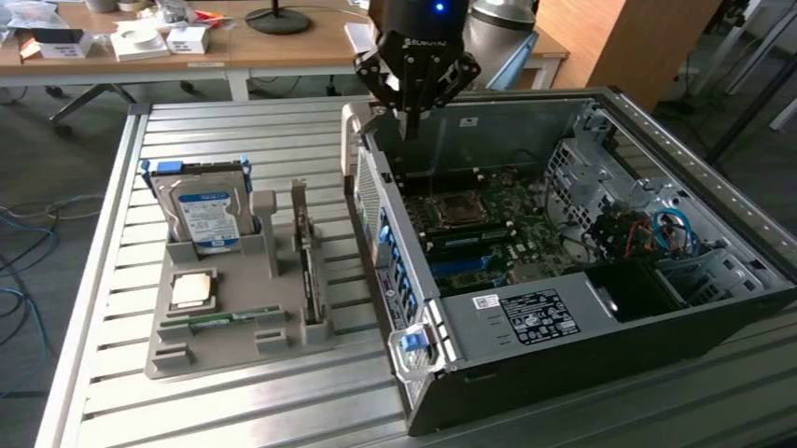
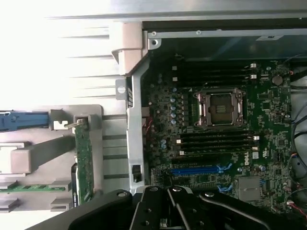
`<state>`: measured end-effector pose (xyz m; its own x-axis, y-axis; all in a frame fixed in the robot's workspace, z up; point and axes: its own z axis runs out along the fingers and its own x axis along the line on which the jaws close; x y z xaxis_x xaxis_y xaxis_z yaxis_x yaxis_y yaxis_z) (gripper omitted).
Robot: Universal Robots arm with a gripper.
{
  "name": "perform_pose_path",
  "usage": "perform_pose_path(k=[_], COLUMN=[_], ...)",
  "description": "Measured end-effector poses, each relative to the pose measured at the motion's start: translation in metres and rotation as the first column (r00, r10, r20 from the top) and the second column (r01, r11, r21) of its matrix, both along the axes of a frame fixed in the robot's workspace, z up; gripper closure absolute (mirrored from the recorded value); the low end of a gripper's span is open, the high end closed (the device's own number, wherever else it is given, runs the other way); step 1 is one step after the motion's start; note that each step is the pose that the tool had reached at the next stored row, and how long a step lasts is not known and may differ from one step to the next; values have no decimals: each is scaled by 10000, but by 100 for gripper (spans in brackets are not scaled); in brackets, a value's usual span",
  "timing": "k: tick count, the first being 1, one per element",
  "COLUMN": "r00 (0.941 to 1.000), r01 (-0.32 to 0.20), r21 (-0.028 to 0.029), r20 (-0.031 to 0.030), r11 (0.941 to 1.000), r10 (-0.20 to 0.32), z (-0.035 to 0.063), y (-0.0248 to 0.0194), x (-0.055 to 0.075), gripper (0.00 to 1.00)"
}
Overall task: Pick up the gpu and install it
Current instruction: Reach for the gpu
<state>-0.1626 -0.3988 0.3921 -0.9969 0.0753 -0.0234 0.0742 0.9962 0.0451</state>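
Observation:
The gpu [image 1: 308,271] is a thin green card standing on edge in a slot of the grey holder [image 1: 237,350], with its pale bracket at the far end. In the wrist view the gpu [image 2: 84,165] shows edge-on beside the case wall. My gripper [image 1: 409,119] hangs shut and holding nothing over the rear wall of the open computer case [image 1: 524,317], apart from the card and off to the exterior view's right of it. In the wrist view the black fingers [image 2: 158,211] of my gripper [image 2: 169,195] meet above the motherboard [image 2: 216,143], near a blue slot [image 2: 196,170].
On the holder also sit a hard drive in a blue frame [image 1: 205,210], a processor chip [image 1: 190,291] and a narrow memory strip [image 1: 230,317]. The case's metal side wall [image 1: 373,215] rises between holder and motherboard. Desks with clutter [image 1: 137,42] stand behind the slatted table [image 1: 224,131].

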Motion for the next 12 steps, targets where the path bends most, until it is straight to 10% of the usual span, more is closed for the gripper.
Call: perform_pose_path(k=[12], r00=[10000], r01=[0], r21=[0], r20=[-1], r11=[10000], r10=[0], z=[-11], y=[2], x=[-232], gripper=[89])
